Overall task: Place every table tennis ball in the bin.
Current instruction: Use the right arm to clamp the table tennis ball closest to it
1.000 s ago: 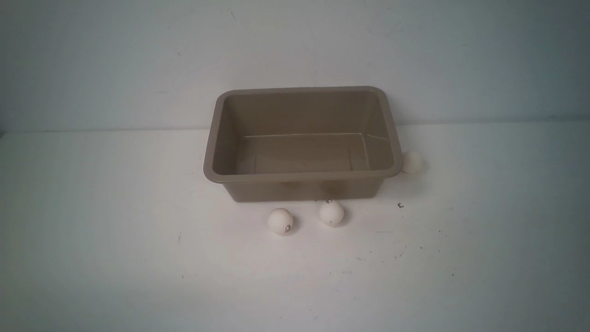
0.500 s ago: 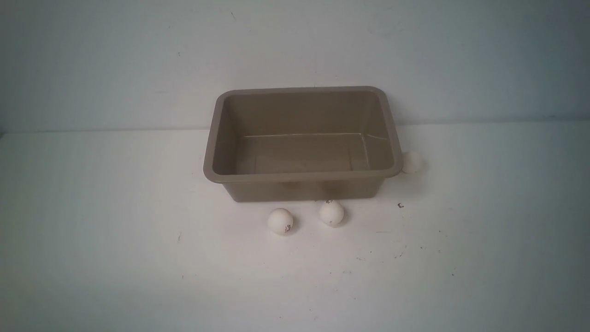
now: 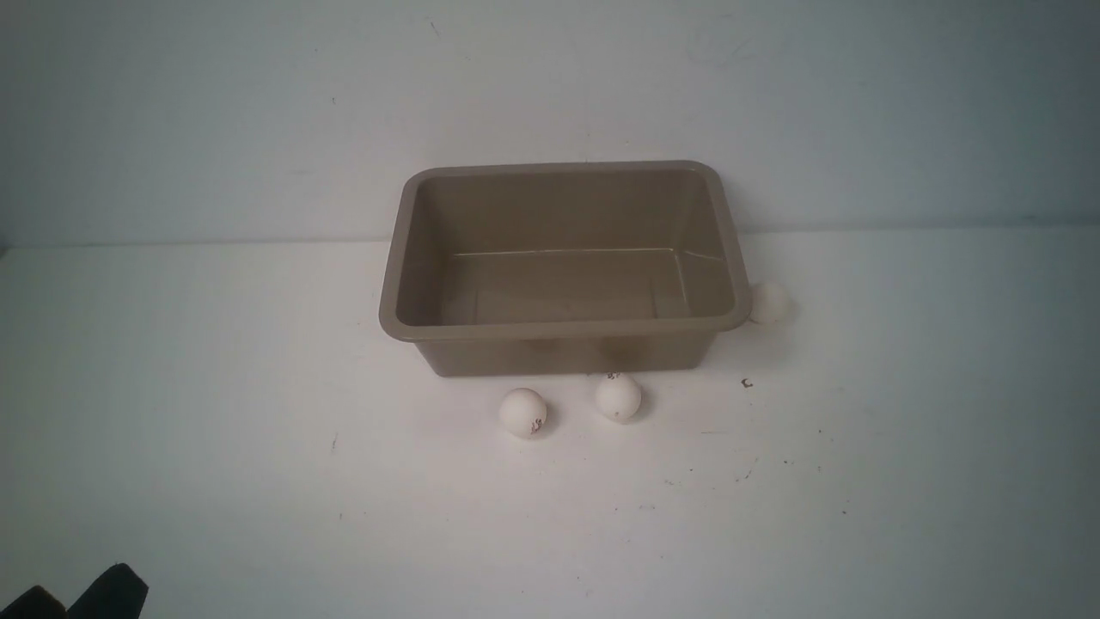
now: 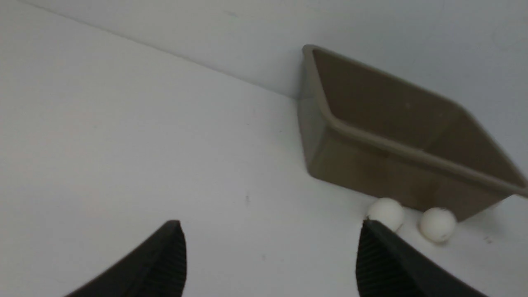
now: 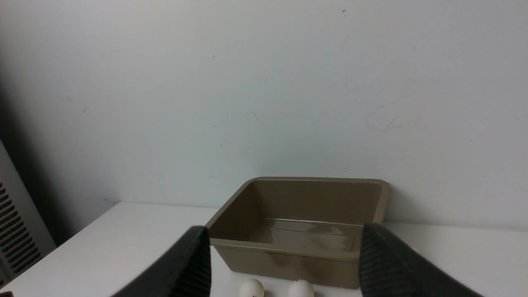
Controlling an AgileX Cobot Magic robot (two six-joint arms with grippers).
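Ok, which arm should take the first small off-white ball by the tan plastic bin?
Left, probably: the open left gripper hangs low over the white table, the nearest off-white ball well off to its right. The right gripper, also open, looks farther back.

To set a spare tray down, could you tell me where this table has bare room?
Free: the table left of the bin, right beyond the ball beside its rim, and the wide near strip. Crowded: just before the bin, where two balls sit.

White table (image 3: 215,387) against a pale grey wall (image 3: 550,77).
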